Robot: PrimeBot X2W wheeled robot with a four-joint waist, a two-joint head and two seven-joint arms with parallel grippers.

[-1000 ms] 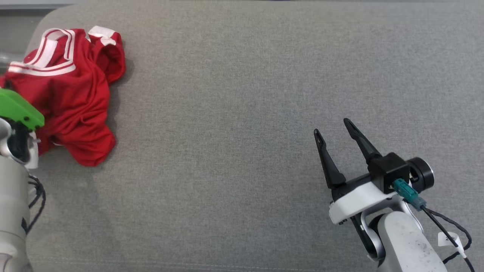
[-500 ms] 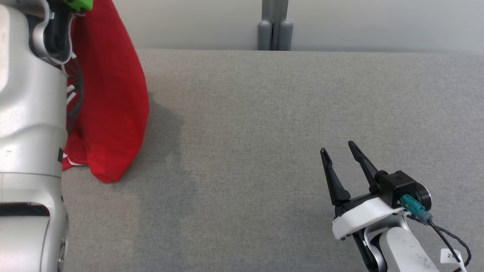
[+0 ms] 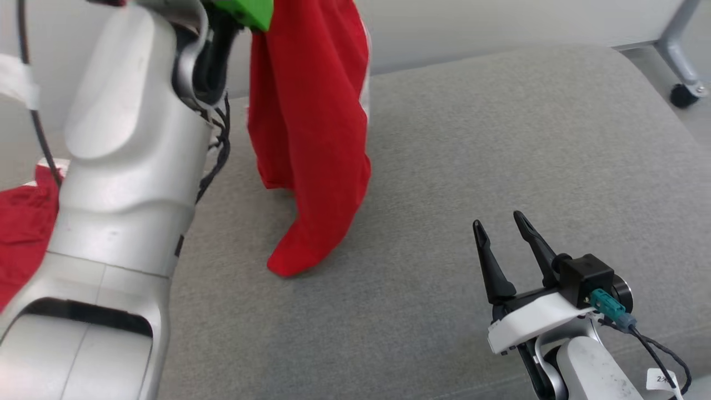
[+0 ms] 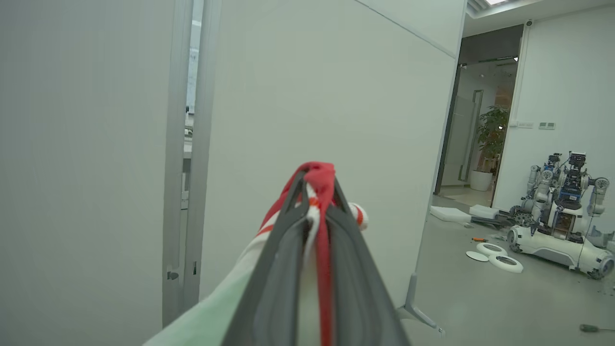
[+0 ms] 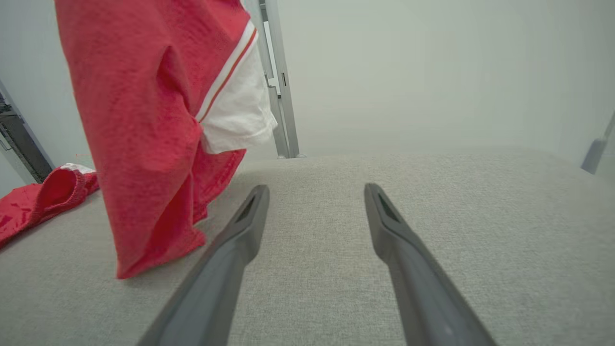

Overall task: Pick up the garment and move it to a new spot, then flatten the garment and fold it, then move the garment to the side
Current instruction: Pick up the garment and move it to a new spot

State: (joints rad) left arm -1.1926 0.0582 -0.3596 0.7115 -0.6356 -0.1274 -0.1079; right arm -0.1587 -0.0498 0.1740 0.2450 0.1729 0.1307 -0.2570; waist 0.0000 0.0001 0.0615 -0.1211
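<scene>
Holding the red jersey (image 3: 311, 139) in my left gripper (image 4: 317, 180), I have those fingers pressed almost together on a bunch of red and white cloth. A second ago this jersey lay crumpled on the grey fabric surface (image 3: 500, 139). Now it hangs lifted beside my left arm (image 3: 122, 166). My head view has swung too, so a second red garment (image 3: 22, 222) shows lying at the surface's left end. My right gripper (image 3: 497, 219) is as it was, jaws spread wide and holding nothing, low over the front right of the surface.

The jersey's long axis runs up and down. Its gathered top is in my left jaws, and its lower tip points down and touches the surface. In the right wrist view a white sleeve (image 5: 235, 115) with a red stripe sticks out from the jersey toward the right.
</scene>
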